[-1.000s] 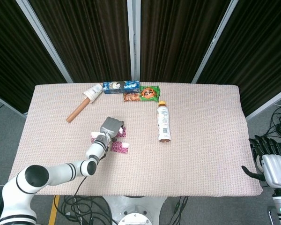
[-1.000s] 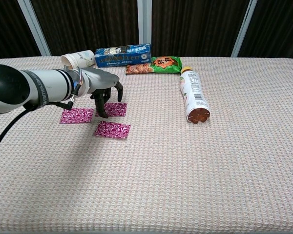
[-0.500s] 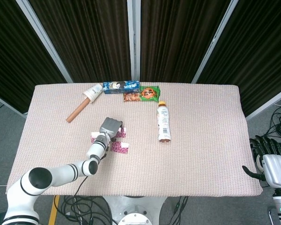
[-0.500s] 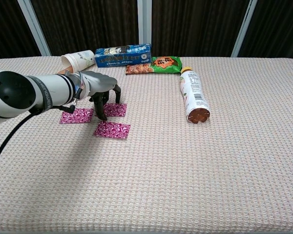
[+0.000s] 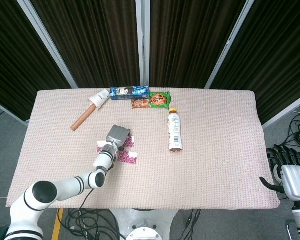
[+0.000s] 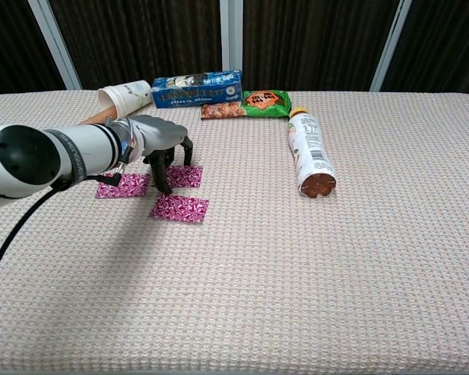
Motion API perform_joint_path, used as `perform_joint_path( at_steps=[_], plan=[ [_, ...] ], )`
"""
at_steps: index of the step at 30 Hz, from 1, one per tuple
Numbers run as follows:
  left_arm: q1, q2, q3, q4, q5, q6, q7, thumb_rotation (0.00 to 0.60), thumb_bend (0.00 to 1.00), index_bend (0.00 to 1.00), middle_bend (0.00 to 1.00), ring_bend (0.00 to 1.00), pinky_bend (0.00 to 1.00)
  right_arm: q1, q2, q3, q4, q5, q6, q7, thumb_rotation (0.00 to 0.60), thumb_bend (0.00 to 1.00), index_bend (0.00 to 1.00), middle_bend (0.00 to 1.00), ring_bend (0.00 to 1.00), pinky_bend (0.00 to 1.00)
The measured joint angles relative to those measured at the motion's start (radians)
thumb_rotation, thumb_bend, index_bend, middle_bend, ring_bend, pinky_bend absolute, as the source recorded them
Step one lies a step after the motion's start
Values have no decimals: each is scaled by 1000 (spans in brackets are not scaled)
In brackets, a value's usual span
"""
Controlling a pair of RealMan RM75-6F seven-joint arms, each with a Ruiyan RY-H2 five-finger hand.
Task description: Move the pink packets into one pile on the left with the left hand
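The left hand (image 6: 162, 144) stands arched over the pink packets, its dark fingertips (image 6: 166, 186) pointing down at the cloth; whether they press a packet or only hover above it cannot be told, and nothing is visibly grasped. Three pink packets lie flat around it: the rear packet (image 6: 185, 176) sits under and just right of the fingers, the left packet (image 6: 123, 185) lies partly behind the wrist, and the front packet (image 6: 179, 208) lies just in front of the fingertips, apart from the other two. In the head view the left hand (image 5: 118, 135) covers most of the rear packet (image 5: 130, 142). The right hand (image 5: 286, 167) hangs off the table's (image 5: 220, 150) right edge, far from the packets, fingers loosely curled, holding nothing.
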Motion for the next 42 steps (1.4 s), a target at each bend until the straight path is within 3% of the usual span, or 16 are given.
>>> perform_joint_path(
  at_steps=[11, 22, 33, 42],
  plan=[
    [10, 31, -29, -51, 36, 34, 6, 600, 245, 494, 850, 816, 892, -3, 1, 0, 1, -3, 6, 4, 498, 104, 146, 80, 0, 0],
    [35, 119, -39, -177, 34, 100, 34, 600, 245, 487, 850, 816, 892, -2, 2, -1, -3, -20, 10, 8, 504, 103, 146, 81, 0, 0],
    [126, 218, 9, -312, 26, 191, 48, 600, 244, 480, 850, 817, 892, 12, -10, -5, 1, -43, -2, 14, 497, 105, 146, 80, 0, 0],
    [180, 223, 30, -316, 7, 202, 36, 600, 244, 474, 850, 816, 892, 13, -15, -11, -2, -58, 1, 11, 502, 104, 146, 81, 0, 0]
  ],
)
